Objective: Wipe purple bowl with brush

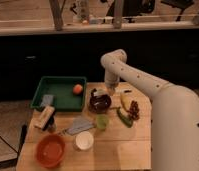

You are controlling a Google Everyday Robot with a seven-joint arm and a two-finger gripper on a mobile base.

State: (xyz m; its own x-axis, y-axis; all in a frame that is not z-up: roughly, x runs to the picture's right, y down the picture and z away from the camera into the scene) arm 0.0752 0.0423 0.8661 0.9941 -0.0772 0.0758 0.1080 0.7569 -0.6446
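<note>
Hanging beside the purple bowl (99, 104) and brush (97, 93), the gripper (110, 91) is shut.

one view | high up, close beside the robot's arm (163, 100) | facing down across worktop (129, 148) | mid-range | gripper (109, 92) at purple bowl (100, 103) far rim

On the wooden bench (128, 150) a green tray (60, 78) sits at the far left, holding an orange fruit (78, 89) and a greyish pad (47, 100). Nearer me are a tan block (44, 117), an orange-red bowl (50, 150) and a white cup (83, 141). A small green cup (102, 121) stands mid-bench. The tool (111, 91) hangs just right of the tray.
</note>
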